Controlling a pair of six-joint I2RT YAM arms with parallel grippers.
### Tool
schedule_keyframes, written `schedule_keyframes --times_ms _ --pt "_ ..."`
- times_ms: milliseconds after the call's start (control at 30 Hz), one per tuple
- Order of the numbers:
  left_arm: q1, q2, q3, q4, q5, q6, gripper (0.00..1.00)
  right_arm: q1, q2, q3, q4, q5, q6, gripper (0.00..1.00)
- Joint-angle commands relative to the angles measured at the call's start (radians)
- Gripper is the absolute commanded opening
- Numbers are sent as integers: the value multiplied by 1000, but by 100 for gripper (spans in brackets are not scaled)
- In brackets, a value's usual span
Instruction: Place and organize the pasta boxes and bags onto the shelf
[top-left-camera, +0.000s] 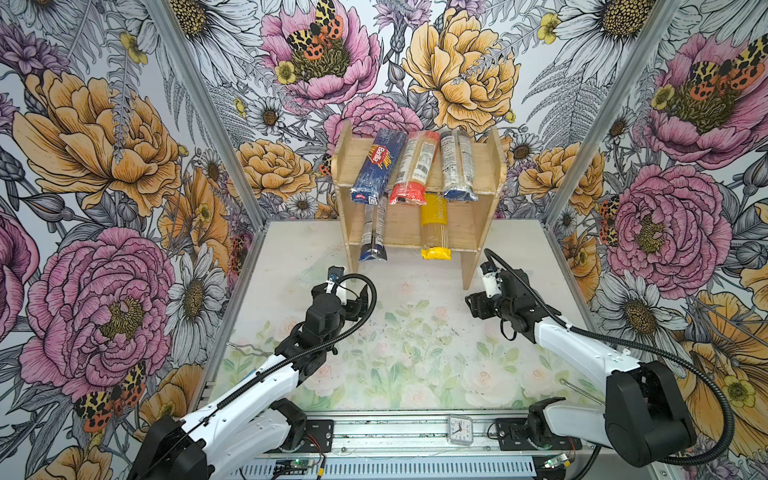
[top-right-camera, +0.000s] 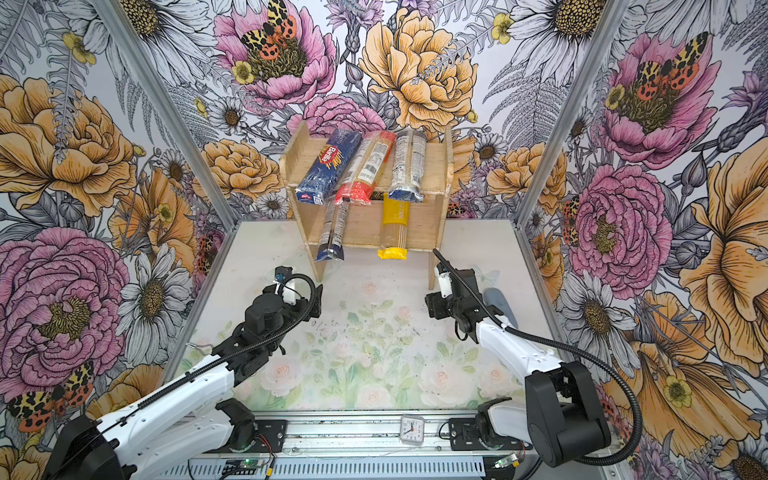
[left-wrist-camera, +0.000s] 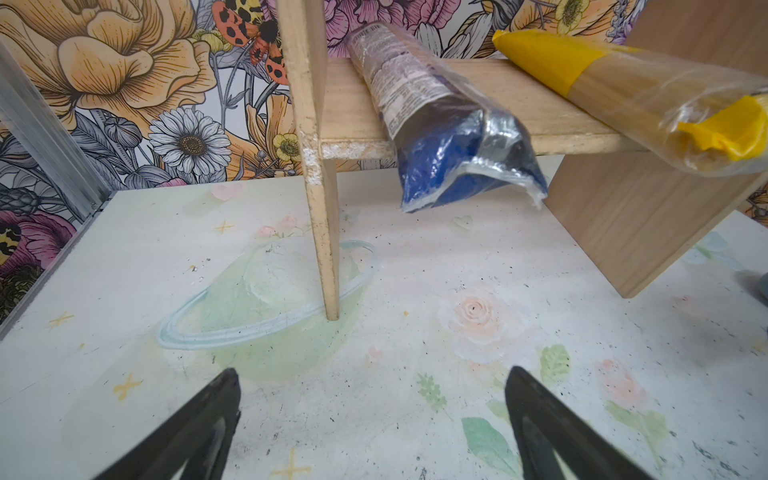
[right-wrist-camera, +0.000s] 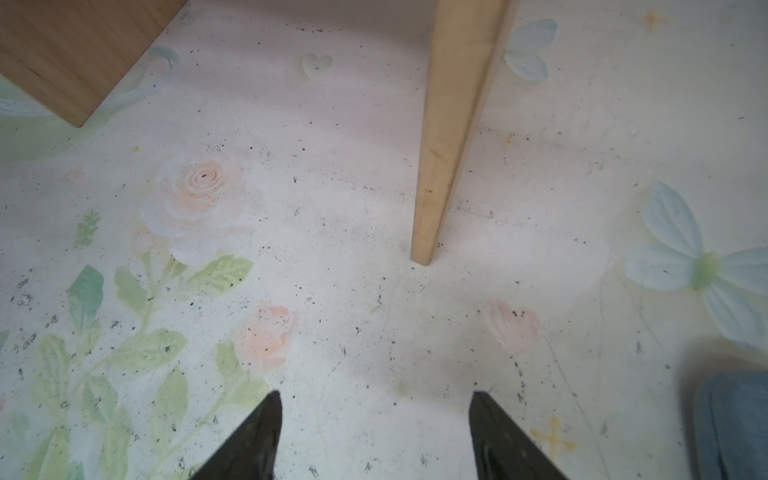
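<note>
This is a robot test cell in a lab, dressed to look homely; it is not a real home. Three walls (top-left-camera: 104, 166) carry flower wallpaper, but bare aluminium posts (top-left-camera: 203, 104) join them at the corners. Behind the left tool (left-wrist-camera: 372, 370) and right tool (right-wrist-camera: 376, 392), two white-and-black arms (top-left-camera: 257, 415) are mounted on an aluminium rail (top-left-camera: 395, 432), with open circuit boards (top-left-camera: 297, 464), loose wires and a small clock (top-left-camera: 460, 430). Under the tools the surface (top-left-camera: 415, 332) is a printed flower sheet, speckled with dirt. Beyond the tools stands one small wooden shelf (top-left-camera: 473, 232) with pasta packs (top-left-camera: 378, 166).
</note>
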Motion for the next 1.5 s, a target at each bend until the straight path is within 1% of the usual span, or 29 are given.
schedule_keyframes --times_ms 0,167,467,600,667,867,967,1067,1200,1267,1367,1467 --pt "35 -9 -17 33 45 19 99 -15 14 37 39 15 -21 73" --pt "94 -2 -13 40 69 34 99 -60 30 45 61 6 -14 73" --pt "246 0 6 38 142 51 99 -164 67 36 150 -41 -20 73" --pt "314 8 -9 78 161 49 99 -199 101 47 177 -43 -32 73" --pt "349 20 -22 109 206 51 99 -215 117 51 187 -40 -39 73" --pt "450 88 -49 174 257 45 99 -280 175 65 248 -54 -36 73" --pt "482 116 -68 239 294 53 99 -286 197 53 308 -40 -43 73" --pt "516 143 -91 294 289 50 99 -290 224 53 346 -29 -36 73" --pt "576 178 -116 357 323 26 99 -291 258 51 379 -28 -33 72" --pt "597 197 -122 383 347 16 99 -291 266 41 400 -27 -35 72" --pt "617 236 -133 448 350 10 99 -290 270 21 446 -29 -32 72" --pt "641 276 -129 475 359 -3 99 -289 269 10 476 -29 -34 72"
